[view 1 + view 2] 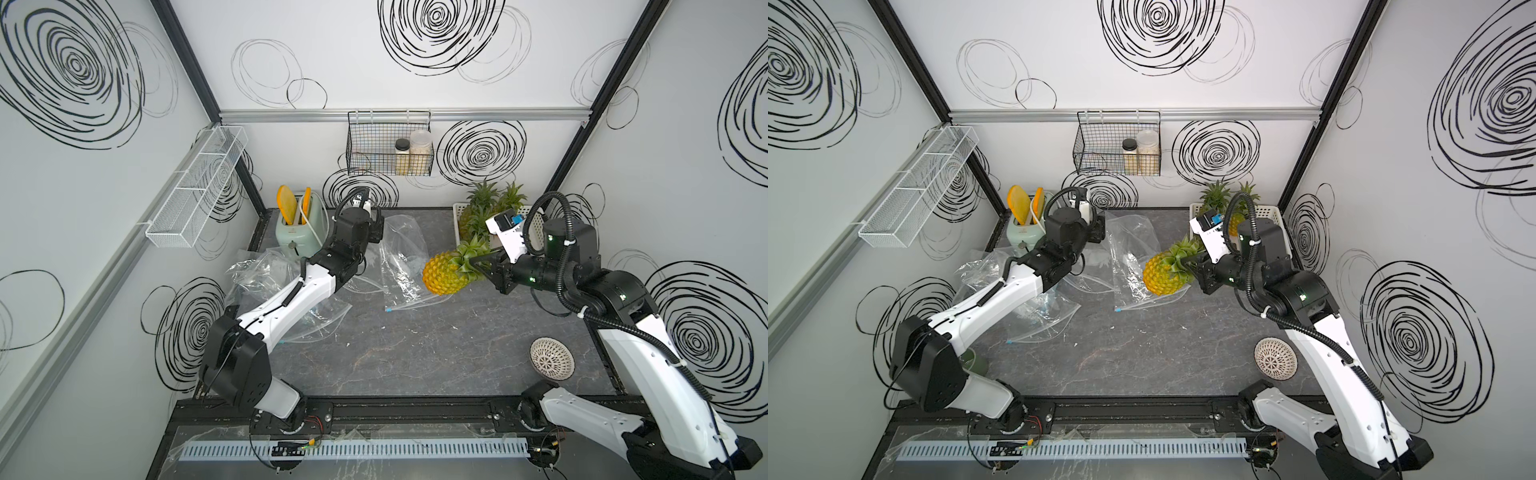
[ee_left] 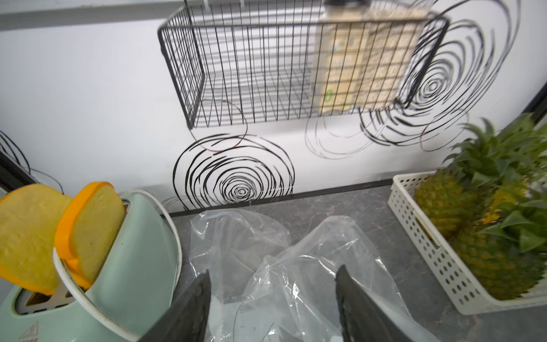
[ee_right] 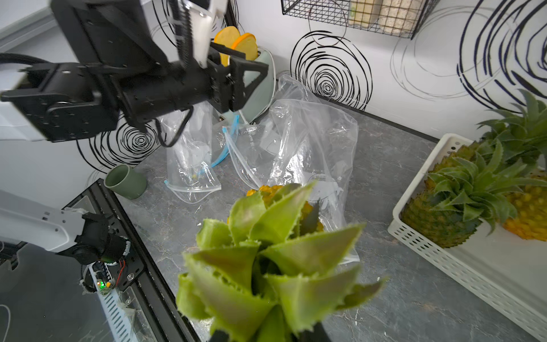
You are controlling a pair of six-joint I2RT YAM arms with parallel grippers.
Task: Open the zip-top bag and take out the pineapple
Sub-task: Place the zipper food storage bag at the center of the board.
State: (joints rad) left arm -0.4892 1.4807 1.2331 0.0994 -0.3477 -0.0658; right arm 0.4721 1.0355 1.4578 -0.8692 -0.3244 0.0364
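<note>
The pineapple, yellow with a green crown, hangs tilted over the right edge of the clear zip-top bag. My right gripper is shut on its crown. In the right wrist view the crown leaves fill the foreground and hide most of the right gripper. The bag lies crumpled and empty behind the fruit. My left gripper stands open over the bag's far end, holding nothing; it is near the toaster.
A white basket with more pineapples stands at the back right. Other empty clear bags lie under the left arm. A woven bowl sits at the front right and a green cup at the front left. A wire basket hangs on the back wall.
</note>
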